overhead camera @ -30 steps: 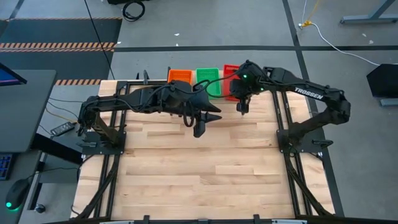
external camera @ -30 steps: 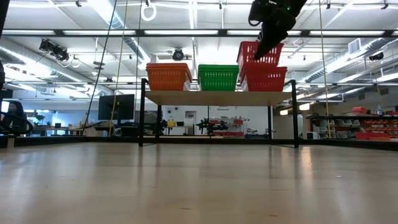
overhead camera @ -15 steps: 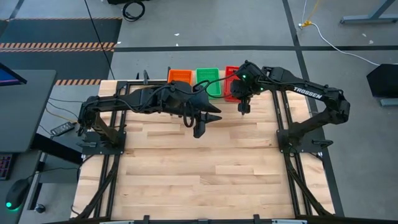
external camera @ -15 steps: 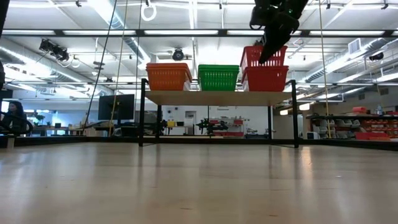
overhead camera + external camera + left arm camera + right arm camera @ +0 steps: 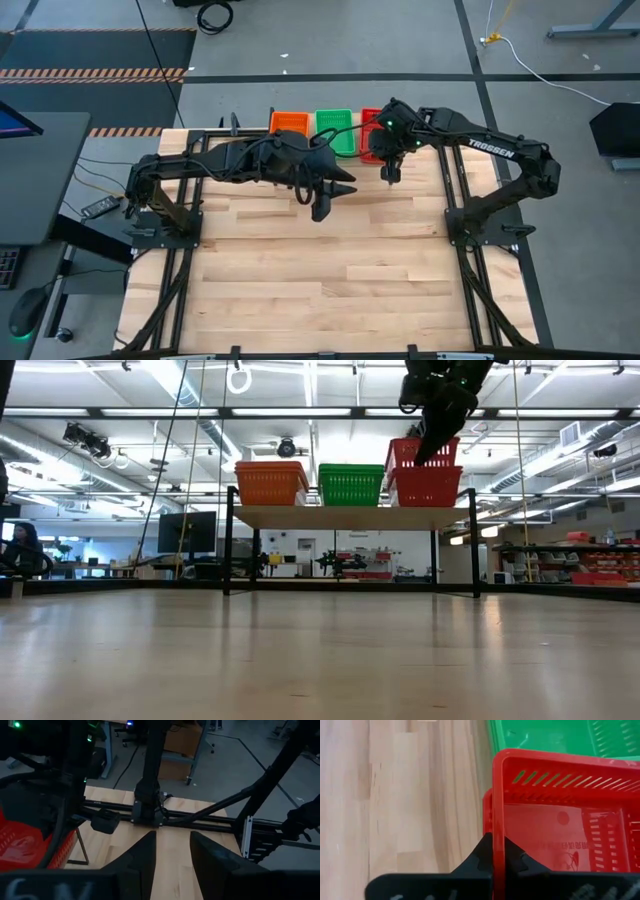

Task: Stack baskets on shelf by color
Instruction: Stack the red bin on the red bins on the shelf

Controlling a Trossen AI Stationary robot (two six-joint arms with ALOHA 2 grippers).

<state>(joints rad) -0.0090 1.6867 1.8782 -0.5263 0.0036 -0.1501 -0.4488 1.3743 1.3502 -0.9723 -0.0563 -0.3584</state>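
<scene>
The red basket (image 5: 560,820) is over the red stack (image 5: 428,485) at the right end of the shelf (image 5: 350,516), its top above the stack's rim, not yet fully nested as far as I can see from the low view; the right gripper (image 5: 499,851) has its fingers pinched shut on the basket's near wall, the rim passing between them; the green stack (image 5: 351,484) sits in the middle and the orange stack (image 5: 271,482) at the left end, each apart from its neighbour.

The left gripper (image 5: 172,857) hangs over the middle of the table (image 5: 330,270), fingers about half apart, holding nothing; it looks to be waiting.

What could go wrong, to my eye: the basket is held by one wall only, so it may sit tilted; if let go while a corner rides on the lower rim, it could jam cocked or slide off toward the green stack beside it; a sideways pull on release might also drag the whole red stack along the shelf, since nothing pins it.

Against a second ago: the basket then hung plainly tilted and higher, offset to the left of the stack; now it is level, lower and squared over it; the right arm has come in toward the shelf a little; the left arm has not moved, nor have the green and orange stacks.
</scene>
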